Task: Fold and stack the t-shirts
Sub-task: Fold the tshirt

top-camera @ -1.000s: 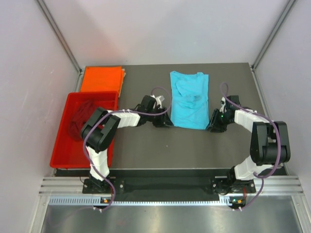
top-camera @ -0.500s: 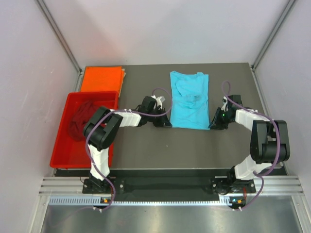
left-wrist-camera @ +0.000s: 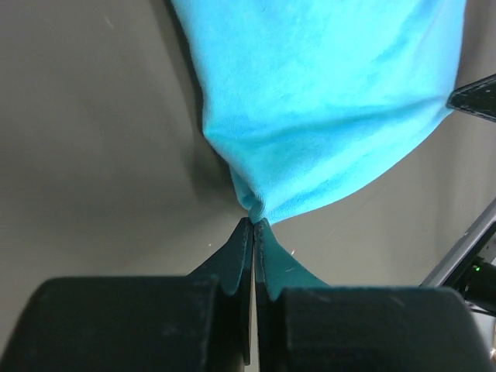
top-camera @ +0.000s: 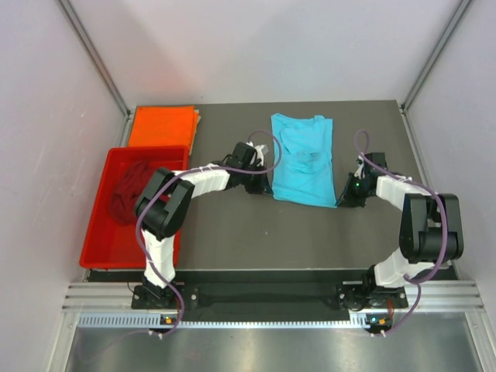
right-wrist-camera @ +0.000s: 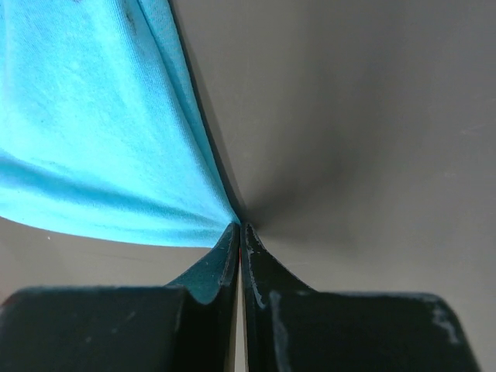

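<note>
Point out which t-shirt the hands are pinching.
The turquoise-blue cloth t-shirt, pinched at both near corners; the folded orange t-shirt and the maroon t-shirt in the red plastic tray lie untouched.

a spread t-shirt [top-camera: 304, 159] lies flat on the desk [top-camera: 256, 232], right of centre and toward the back. the left pincer [top-camera: 271, 192] pinches its near left corner, the right pincer [top-camera: 339, 202] its near right corner. a folded t-shirt [top-camera: 161, 126] lies in the back left corner. just in front of it sits a tray [top-camera: 105, 236], with a bunched t-shirt [top-camera: 128, 190] in its back half.
</note>
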You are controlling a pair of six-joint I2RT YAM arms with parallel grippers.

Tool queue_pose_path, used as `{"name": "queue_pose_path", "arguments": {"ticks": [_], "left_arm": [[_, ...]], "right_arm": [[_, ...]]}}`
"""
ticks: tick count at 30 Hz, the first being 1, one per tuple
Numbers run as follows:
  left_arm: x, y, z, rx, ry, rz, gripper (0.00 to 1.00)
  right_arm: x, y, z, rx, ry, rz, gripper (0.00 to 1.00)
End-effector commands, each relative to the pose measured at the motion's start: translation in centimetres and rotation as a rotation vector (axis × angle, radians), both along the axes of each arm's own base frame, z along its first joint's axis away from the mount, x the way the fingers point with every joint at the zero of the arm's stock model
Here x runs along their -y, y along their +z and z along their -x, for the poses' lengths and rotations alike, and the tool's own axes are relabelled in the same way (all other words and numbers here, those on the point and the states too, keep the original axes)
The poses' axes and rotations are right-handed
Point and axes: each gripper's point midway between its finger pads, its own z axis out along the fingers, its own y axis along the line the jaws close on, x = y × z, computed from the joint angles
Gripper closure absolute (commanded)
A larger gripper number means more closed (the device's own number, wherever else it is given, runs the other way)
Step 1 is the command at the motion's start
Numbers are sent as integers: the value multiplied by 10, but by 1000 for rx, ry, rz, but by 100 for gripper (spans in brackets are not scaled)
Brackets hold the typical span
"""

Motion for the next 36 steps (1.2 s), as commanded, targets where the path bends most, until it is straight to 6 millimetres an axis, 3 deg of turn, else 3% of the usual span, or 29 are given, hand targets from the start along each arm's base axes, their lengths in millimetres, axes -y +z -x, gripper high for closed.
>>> {"name": "queue_pose_path", "arguments": {"ticks": [1, 7, 8, 12, 16, 19, 20, 23, 28, 34, 36], "left_arm": [[-15, 2, 9, -25, -11, -88, 100], [-17, -19, 26, -114, -21, -89, 100], [-14, -18, 26, -109, -23, -67, 87], [-6, -5, 35, -107, -37, 33, 67], [-4, 7, 35, -100, -16, 72, 60], [-3, 4, 32, -108, 4, 68, 55], [-1, 4, 32, -117, 8, 79, 54], [6, -2, 32, -146, 8, 109, 53], [6, -20, 31, -200, 44, 91, 52], [8, -27, 28, -210, 71, 84, 55], [8, -31, 28, -217, 79, 75, 75]], "right_arm": [[15, 5, 2, 28, -40, 52, 100], [11, 4, 14, 39, -31, 32, 100], [11, 4, 15, 39, -30, 31, 100], [9, 0, 22, 30, -11, 24, 100], [9, -1, 25, 24, -16, 25, 99], [7, 6, 23, 41, -24, 11, 90], [6, 9, 21, 54, -24, 5, 82], [4, 15, 16, 71, -26, -5, 68], [0, 18, 7, 62, -29, -35, 62], [-3, 2, 12, 13, -97, -72, 57], [-6, -4, 12, 8, -111, -90, 57]]}}
